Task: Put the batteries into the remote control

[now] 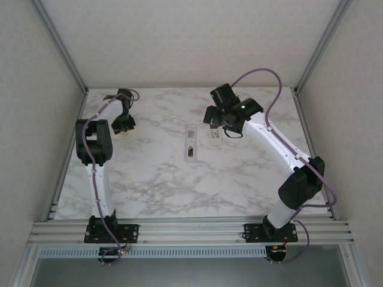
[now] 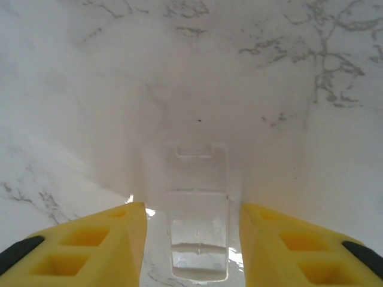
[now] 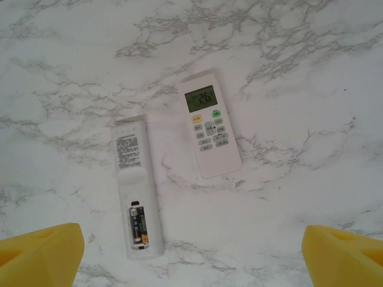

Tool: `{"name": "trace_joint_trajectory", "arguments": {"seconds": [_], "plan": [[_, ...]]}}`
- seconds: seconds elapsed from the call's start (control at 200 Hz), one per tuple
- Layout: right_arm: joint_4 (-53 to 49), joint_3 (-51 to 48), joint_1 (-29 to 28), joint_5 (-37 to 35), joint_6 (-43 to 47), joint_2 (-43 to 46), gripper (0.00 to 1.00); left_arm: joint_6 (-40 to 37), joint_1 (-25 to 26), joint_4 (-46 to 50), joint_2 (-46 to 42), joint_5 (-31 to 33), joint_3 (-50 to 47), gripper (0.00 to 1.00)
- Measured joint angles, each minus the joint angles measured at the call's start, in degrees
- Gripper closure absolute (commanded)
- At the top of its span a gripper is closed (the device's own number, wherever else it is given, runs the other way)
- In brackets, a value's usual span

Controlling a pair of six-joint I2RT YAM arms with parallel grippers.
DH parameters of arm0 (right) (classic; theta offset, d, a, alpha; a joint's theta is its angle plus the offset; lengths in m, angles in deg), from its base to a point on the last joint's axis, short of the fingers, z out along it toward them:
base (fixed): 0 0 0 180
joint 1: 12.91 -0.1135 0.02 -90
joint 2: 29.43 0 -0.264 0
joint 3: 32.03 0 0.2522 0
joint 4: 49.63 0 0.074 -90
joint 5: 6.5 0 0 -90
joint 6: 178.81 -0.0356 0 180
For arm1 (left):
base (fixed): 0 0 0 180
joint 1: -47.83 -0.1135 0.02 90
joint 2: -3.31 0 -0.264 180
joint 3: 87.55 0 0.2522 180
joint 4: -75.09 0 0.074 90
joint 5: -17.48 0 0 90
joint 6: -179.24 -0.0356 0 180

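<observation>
A white remote control (image 3: 136,185) lies face down, its battery compartment uncovered. Batteries (image 3: 137,224), dark with an orange end, lie inside it. In the top view this remote control (image 1: 190,143) sits mid-table. A loose white battery cover (image 2: 197,215) lies flat on the marble between the yellow fingers (image 2: 102,239) of my left gripper (image 2: 191,209), with a narrow gap on each side. My left gripper (image 1: 124,124) is low over the table at the far left. My right gripper (image 3: 191,239) hovers open and wide above the remotes, holding nothing. In the top view my right gripper (image 1: 214,119) is at the far middle.
A second, shorter remote (image 3: 209,131) lies face up with a lit green display, just right of the first. In the top view this second remote (image 1: 215,136) is partly under my right gripper. White walls and metal frame posts (image 1: 72,60) bound the marble table (image 1: 179,191).
</observation>
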Motion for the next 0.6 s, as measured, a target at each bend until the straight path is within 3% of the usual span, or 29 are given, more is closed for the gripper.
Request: {"name": "trace_joint_trajectory", "arguments": {"seconds": [0.601], "plan": [[-2.86, 6.78, 1.07, 1.31, -0.42, -1.90, 0.05, 0.76, -1.66, -5.62, -3.17, -8.74, -4.83, 0.79]]}}
